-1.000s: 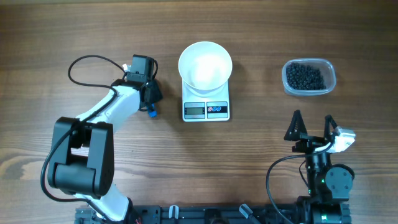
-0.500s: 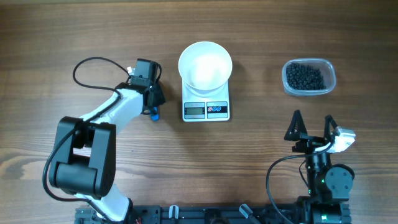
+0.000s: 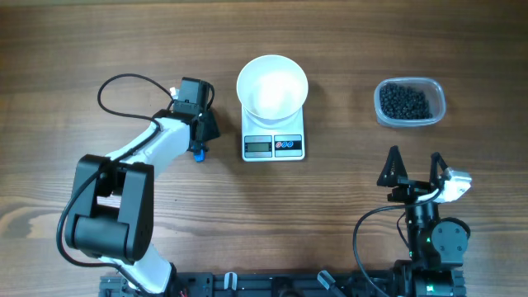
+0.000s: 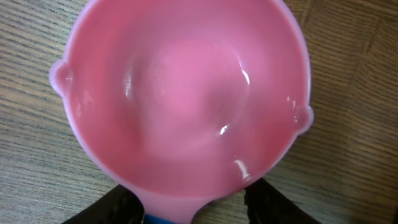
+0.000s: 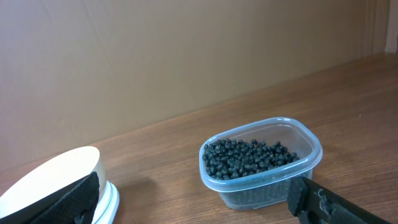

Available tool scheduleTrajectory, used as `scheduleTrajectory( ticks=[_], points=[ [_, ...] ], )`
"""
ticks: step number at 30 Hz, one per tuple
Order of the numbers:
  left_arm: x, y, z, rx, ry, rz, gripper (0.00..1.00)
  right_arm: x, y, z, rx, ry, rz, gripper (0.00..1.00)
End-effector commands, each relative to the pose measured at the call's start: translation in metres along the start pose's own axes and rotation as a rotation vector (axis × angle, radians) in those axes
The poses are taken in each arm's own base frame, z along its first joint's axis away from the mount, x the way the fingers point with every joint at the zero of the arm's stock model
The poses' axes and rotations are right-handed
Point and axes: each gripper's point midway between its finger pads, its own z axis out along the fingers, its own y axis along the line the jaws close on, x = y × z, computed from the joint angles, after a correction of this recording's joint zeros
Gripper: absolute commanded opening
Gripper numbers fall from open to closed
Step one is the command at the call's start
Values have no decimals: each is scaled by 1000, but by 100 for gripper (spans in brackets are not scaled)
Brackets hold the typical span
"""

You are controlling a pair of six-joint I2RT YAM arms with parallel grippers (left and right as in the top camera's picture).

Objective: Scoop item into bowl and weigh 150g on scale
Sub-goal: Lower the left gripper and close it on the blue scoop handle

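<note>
A pink scoop (image 4: 186, 93) with a blue handle end (image 4: 163, 219) lies on the wood and fills the left wrist view. My left gripper (image 4: 193, 208) straddles its neck, and wood shows between the right finger (image 4: 273, 205) and the neck. From overhead, only the blue handle tip (image 3: 199, 153) shows beneath the left gripper (image 3: 200, 132). The white bowl (image 3: 272, 85) stands on the scale (image 3: 273, 146). The black beads (image 3: 404, 102) fill a clear tub (image 3: 437, 99). My right gripper (image 3: 415, 169) is open and holds nothing, well short of the tub (image 5: 261, 162) and the bowl (image 5: 50, 174).
A black cable (image 3: 124, 87) loops from the left arm over the table at far left. The left arm's base (image 3: 196, 285) stands near the front edge. A plain brown wall (image 5: 186, 56) rises behind the table.
The left arm shifted slightly right, then held still. Its jaws have spread apart around the scoop's handle, and the blue tip has slid a little. The right arm is still.
</note>
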Motion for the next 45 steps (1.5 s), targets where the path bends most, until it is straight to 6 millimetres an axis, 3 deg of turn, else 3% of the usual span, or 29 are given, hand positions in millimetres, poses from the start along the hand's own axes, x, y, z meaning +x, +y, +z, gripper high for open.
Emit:
scheduleTrajectory(
  ticks=[1, 7, 19, 35, 43, 45],
  points=[
    [6, 1, 5, -4, 18, 9, 61, -3, 1, 0, -3, -12, 5, 100],
    [6, 1, 5, -4, 18, 10, 69, -3, 1, 0, -2, -12, 5, 100],
    [7, 1, 5, -4, 19, 9, 100, -3, 1, 0, -3, -12, 5, 100],
    [16, 6, 4, -24, 57, 16, 100, -3, 1, 0, -2, -12, 5, 100],
    [14, 5, 5, -15, 50, 214, 100, -3, 1, 0, -3, -12, 5, 100],
    [14, 5, 5, -15, 51, 213, 96, -3, 1, 0, -2, -12, 5, 100]
  ],
)
